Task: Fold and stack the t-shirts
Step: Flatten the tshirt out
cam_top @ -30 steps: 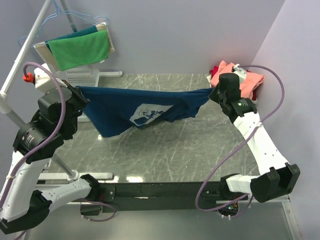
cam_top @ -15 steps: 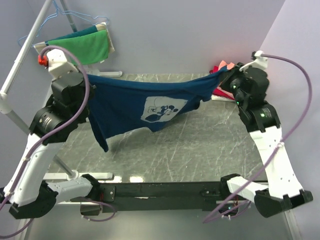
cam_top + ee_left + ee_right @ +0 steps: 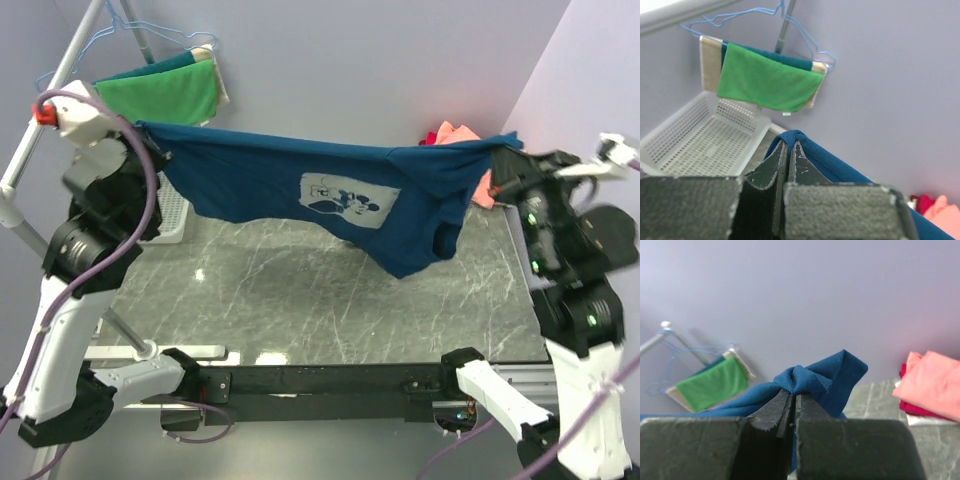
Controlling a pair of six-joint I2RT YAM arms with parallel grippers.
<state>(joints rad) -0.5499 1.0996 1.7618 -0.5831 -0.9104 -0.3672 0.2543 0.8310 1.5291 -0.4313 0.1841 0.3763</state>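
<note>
A dark navy t-shirt (image 3: 260, 178) with a pale mouse print (image 3: 350, 200) hangs stretched high above the table between both arms. My left gripper (image 3: 142, 128) is shut on its left end; in the left wrist view the blue hem (image 3: 792, 137) is pinched at the fingertips (image 3: 788, 146). My right gripper (image 3: 508, 148) is shut on the right end, where bunched blue cloth (image 3: 815, 377) sits at the tips (image 3: 794, 396). A sleeve (image 3: 440, 235) dangles low. Folded salmon-pink tee (image 3: 458, 136) on a red one (image 3: 912, 407) lies at the back right corner.
A bright green cloth (image 3: 160, 95) hangs on a blue hanger (image 3: 765, 17) from the rack pole (image 3: 45, 115) at the back left. A white mesh basket (image 3: 700, 145) stands below it. The grey marble tabletop (image 3: 300, 300) lies under the shirt.
Both arms have lifted and spread apart, the right one swinging out to the right. The navy t-shirt has risen and is pulled tauter, its print now facing the camera.
</note>
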